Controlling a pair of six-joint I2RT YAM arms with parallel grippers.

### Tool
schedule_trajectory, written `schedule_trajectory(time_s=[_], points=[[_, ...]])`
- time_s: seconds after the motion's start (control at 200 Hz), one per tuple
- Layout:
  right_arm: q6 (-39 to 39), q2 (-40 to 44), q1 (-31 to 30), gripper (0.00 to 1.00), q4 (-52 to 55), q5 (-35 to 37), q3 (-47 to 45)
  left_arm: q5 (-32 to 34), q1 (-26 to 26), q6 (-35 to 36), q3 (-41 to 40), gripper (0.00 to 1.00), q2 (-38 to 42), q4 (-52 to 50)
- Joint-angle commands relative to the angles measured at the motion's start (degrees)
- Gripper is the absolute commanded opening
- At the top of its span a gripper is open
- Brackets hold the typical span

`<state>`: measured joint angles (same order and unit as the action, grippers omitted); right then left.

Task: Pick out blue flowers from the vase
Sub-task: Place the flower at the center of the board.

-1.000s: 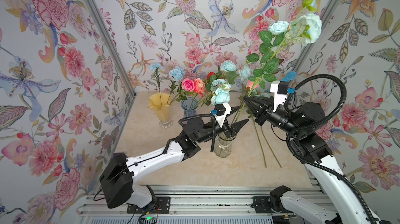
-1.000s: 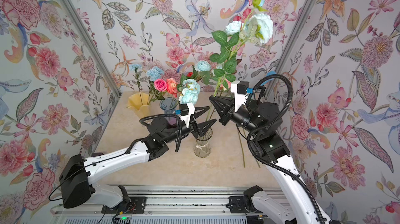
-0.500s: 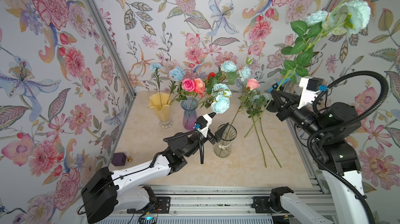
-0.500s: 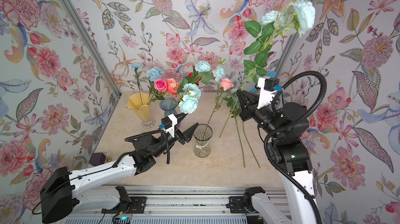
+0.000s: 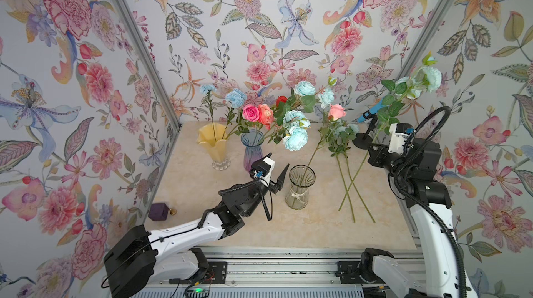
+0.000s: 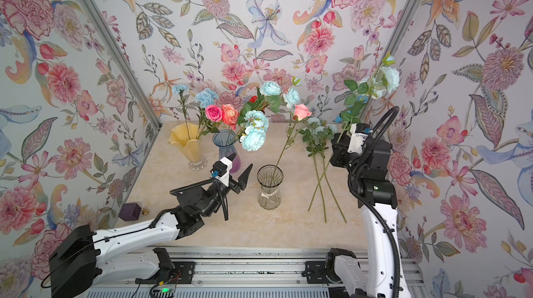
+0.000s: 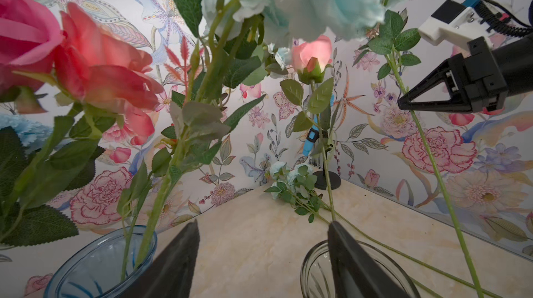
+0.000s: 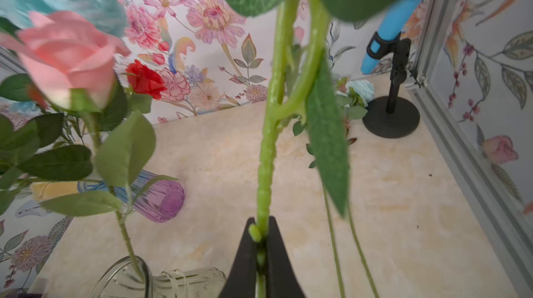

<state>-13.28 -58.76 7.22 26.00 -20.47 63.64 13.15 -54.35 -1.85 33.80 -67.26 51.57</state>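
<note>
A clear glass vase (image 5: 300,187) (image 6: 269,188) stands mid-table with one pink rose (image 5: 337,111) in it. My right gripper (image 5: 371,146) (image 6: 335,143) (image 8: 262,222) is shut on the green stem of a pale blue flower spray; its bloom (image 5: 432,78) (image 6: 390,78) is high by the right wall. My left gripper (image 5: 277,164) (image 6: 240,164) (image 7: 264,223) is open and empty, just left of the vase. More blue flowers (image 5: 343,132) lie on the table. Other blue flowers (image 5: 295,140) stand in the blue-purple vase.
A yellow vase (image 5: 212,145) with blue carnations (image 5: 236,98) and a blue-purple vase (image 5: 252,149) with pink, orange and red roses stand at the back left. A blue microphone on a black stand (image 5: 367,115) is at the back right. A purple box (image 5: 158,212) sits by the left wall.
My right gripper carried the blue spray from above the clear vase to the right and lower. The left arm drew back from the vase toward the front left, jaws staying open.
</note>
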Motion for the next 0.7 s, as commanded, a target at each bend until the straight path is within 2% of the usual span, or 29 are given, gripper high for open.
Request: schedule_trajectory(time_s=[0.0, 0.215, 0.53, 0.696], points=[[2.6, -3.7, 0.0, 0.0, 0.6, 1.6, -0.3, 2.9, 1.1, 1.0, -1.3, 0.72, 1.8, 3.2], [4.3, -13.3, -6.4, 0.0, -0.3, 8.8, 0.2, 3.4, 1.3, 0.9, -1.3, 0.72, 0.1, 4.4], [5.6, -27.5, -9.2, 0.0, -1.7, 9.6, 4.0, 4.6, 1.5, 1.1, -1.8, 0.72, -1.3, 5.6], [7.3, -34.5, -11.2, 0.0, -1.1, 7.4, 8.5, 4.1, 1.6, 0.9, -1.5, 0.73, -1.8, 5.6]])
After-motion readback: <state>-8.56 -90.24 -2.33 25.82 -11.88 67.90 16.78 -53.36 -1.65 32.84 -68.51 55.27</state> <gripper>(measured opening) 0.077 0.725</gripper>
